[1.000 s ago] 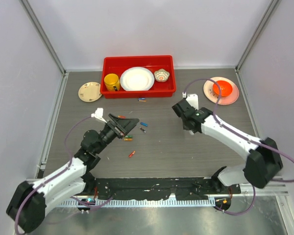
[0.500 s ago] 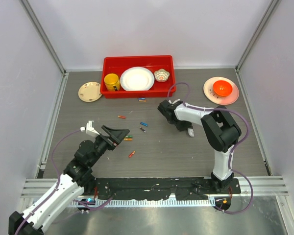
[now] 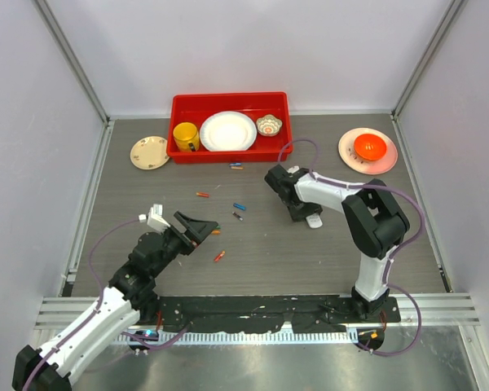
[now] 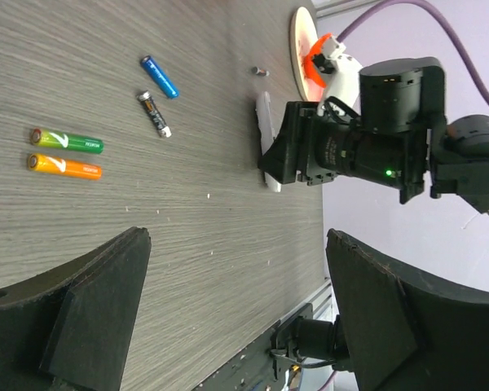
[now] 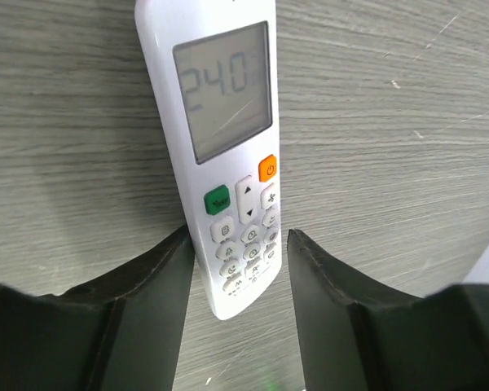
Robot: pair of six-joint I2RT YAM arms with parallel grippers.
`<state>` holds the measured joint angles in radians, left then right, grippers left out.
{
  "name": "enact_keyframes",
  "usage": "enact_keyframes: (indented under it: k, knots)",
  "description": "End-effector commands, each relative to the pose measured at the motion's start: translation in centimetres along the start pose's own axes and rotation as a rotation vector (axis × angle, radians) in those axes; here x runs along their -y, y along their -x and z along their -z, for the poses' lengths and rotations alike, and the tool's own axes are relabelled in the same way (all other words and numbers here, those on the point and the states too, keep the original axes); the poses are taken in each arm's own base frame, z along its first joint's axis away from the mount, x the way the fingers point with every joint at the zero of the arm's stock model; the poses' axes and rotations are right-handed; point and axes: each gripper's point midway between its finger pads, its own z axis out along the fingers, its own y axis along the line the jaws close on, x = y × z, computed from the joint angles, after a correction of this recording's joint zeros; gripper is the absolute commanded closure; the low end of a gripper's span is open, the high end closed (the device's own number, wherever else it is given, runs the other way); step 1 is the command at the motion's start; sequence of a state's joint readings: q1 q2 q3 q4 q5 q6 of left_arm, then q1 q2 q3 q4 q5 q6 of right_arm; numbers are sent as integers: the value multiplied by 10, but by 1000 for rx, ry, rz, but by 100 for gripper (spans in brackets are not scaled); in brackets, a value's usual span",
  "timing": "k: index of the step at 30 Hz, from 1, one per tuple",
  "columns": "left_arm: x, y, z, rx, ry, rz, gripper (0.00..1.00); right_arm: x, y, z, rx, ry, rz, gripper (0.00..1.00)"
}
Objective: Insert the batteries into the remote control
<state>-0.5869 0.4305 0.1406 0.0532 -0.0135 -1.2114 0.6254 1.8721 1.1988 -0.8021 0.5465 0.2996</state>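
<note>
The remote control [image 5: 224, 122] lies face up on the table, its display and buttons showing. My right gripper [image 5: 238, 236] is open and straddles its button end. The left finger touches its edge and the right finger stands a little off. In the top view only the remote's white tip [image 3: 313, 221] shows beside the right gripper [image 3: 297, 210]. Batteries lie loose mid-table: blue [image 4: 160, 77], dark [image 4: 154, 113], green [image 4: 68, 141] and orange [image 4: 63, 166]. An orange-red one [image 3: 219, 256] lies nearer the front. My left gripper [image 3: 197, 230] is open and empty above the table, near the green and orange pair.
A red bin [image 3: 179, 152] at the back holds a yellow mug, a white plate and a small bowl. A patterned plate [image 3: 150, 152] lies to its left. A pink plate [image 3: 347, 155] with an orange bowl is at the back right. More batteries [image 3: 236, 166] lie before the bin.
My right gripper has come down and turned and now sits low over the remote on the table. My left gripper has drawn back toward the near edge.
</note>
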Motion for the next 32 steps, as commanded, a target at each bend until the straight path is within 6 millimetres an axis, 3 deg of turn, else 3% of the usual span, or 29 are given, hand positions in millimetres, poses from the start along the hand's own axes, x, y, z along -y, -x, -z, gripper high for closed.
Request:
enact_keyframes:
  k: [1,5,8,13,14,15,16,18,19,20,22,23,28,32]
  knots:
    - [-2,-2,-1,-11,5,7,9,-28,2,11,21,160,-70,43]
    - [-1,2,0,-1,28,-36,7,-31,20,46,116,273,-147,34]
    - [-6,5,0,-1,69,-73,4,-23,30,81,206,352,-213,33]
    - [-28,10,1,3,215,-125,0,7,32,136,424,463,-398,32]
    - [-24,14,1,7,230,-141,1,8,31,143,472,504,-432,32]
    - [-39,10,1,-23,309,-163,0,0,28,151,507,595,-439,32]
    - [-32,19,0,-7,329,-194,0,0,25,160,621,671,-488,31]
    - [-50,15,1,-69,455,-246,0,-2,18,162,683,732,-564,28]
    - [-40,24,-1,-60,467,-279,0,-6,10,151,701,741,-584,27]
    - [-46,24,2,-77,523,-300,0,0,8,160,743,768,-630,23]
    - [-43,30,-1,-82,558,-332,0,3,-1,149,758,743,-668,21]
    - [-46,34,1,-76,584,-355,0,9,-1,155,792,749,-693,20]
    - [-41,33,-5,-75,542,-362,0,26,-5,155,836,681,-695,20]
    - [-38,23,-14,-102,485,-348,0,26,-2,161,850,689,-664,20]
